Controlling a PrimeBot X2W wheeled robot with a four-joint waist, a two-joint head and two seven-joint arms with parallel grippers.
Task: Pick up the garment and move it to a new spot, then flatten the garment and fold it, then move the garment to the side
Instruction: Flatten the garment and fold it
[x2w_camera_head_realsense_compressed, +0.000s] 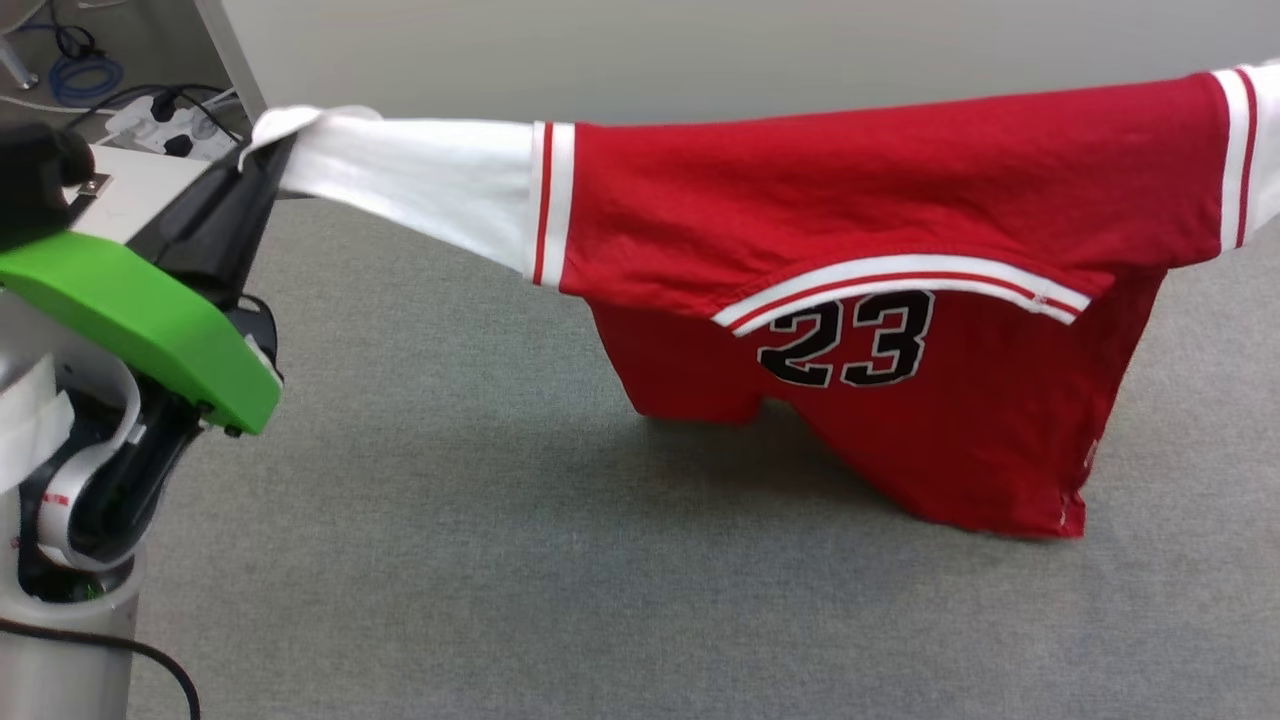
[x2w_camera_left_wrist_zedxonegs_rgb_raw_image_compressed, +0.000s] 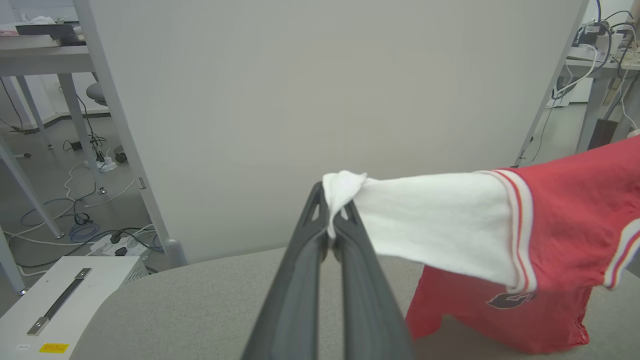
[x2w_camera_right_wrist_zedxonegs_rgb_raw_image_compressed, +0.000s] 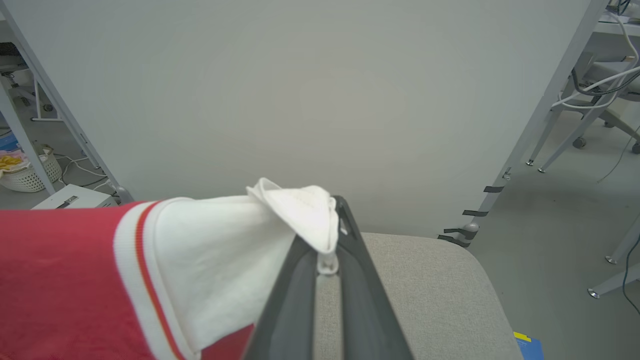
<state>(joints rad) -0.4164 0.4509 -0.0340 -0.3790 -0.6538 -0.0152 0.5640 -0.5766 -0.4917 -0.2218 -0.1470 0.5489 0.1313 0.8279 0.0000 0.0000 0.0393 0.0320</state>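
The garment (x2w_camera_head_realsense_compressed: 860, 190), a red jersey with white sleeves and a black "23", hangs stretched between both arms above the grey table (x2w_camera_head_realsense_compressed: 450, 540); its lower hem touches the table. My left gripper (x2w_camera_head_realsense_compressed: 270, 160) is shut on the end of the left white sleeve (x2w_camera_head_realsense_compressed: 400, 180). The left wrist view shows those fingers (x2w_camera_left_wrist_zedxonegs_rgb_raw_image_compressed: 331, 220) pinching the sleeve end (x2w_camera_left_wrist_zedxonegs_rgb_raw_image_compressed: 342, 187), with the jersey (x2w_camera_left_wrist_zedxonegs_rgb_raw_image_compressed: 575, 225) trailing right. In the right wrist view my right gripper (x2w_camera_right_wrist_zedxonegs_rgb_raw_image_compressed: 327, 250) is shut on the other white sleeve (x2w_camera_right_wrist_zedxonegs_rgb_raw_image_compressed: 295, 210), the red body (x2w_camera_right_wrist_zedxonegs_rgb_raw_image_compressed: 55, 280) running off to the left.
A pale partition wall (x2w_camera_left_wrist_zedxonegs_rgb_raw_image_compressed: 320, 100) stands behind the table's far edge. A white box with a handle (x2w_camera_left_wrist_zedxonegs_rgb_raw_image_compressed: 65, 295) sits beside the table's left corner, with cables and power strips (x2w_camera_left_wrist_zedxonegs_rgb_raw_image_compressed: 100, 240) on the floor. Desk legs (x2w_camera_right_wrist_zedxonegs_rgb_raw_image_compressed: 565, 145) and chairs stand to the right.
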